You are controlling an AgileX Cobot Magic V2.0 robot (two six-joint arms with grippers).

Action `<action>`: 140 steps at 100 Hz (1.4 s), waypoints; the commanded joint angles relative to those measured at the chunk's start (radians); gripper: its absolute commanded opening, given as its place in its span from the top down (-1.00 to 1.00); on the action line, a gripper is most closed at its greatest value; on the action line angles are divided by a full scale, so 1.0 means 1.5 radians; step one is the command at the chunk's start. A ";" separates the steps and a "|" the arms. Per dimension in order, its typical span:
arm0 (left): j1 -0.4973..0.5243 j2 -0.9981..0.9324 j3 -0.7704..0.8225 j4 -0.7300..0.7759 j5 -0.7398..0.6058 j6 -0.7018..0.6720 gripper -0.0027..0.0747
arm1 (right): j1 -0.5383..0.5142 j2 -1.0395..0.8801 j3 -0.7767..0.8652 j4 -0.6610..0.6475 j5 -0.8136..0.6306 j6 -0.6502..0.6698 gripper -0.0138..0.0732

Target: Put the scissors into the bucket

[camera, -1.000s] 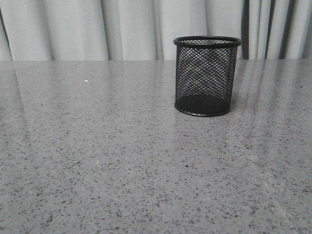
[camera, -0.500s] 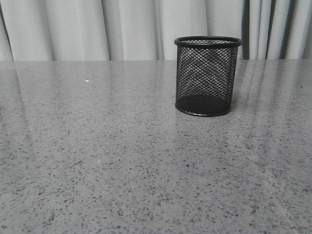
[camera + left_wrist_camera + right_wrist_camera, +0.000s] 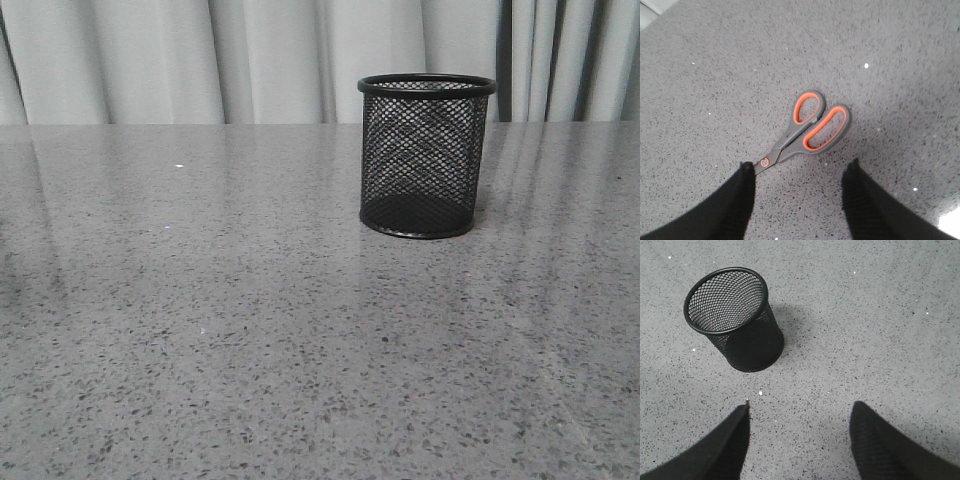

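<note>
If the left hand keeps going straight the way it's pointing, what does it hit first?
Most likely the scissors: they lie flat on the table between the open left hand's fingers, blades partly hidden by one finger. How far above them it is, I can't tell.

The front camera sits low, looking level across the table [image 3: 250,330] toward the curtain [image 3: 270,60], the bucket [image 3: 425,155] right of centre. The right wrist camera looks steeply down on the same bucket [image 3: 735,320], upper left in frame. The left wrist camera looks down closely on the scissors [image 3: 807,131], mid-frame.
</note>
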 commanded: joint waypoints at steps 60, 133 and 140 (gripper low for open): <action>-0.030 0.276 -0.021 0.182 0.015 0.251 -0.15 | 0.068 0.000 -0.023 -0.001 -0.027 -0.008 -0.32; 0.159 0.297 -0.102 -0.100 0.011 0.592 0.09 | 0.103 0.000 -0.023 -0.004 -0.026 -0.008 -0.32; 0.171 0.313 -0.106 -0.100 0.022 0.593 0.08 | 0.109 0.000 -0.023 -0.006 -0.023 -0.008 -0.32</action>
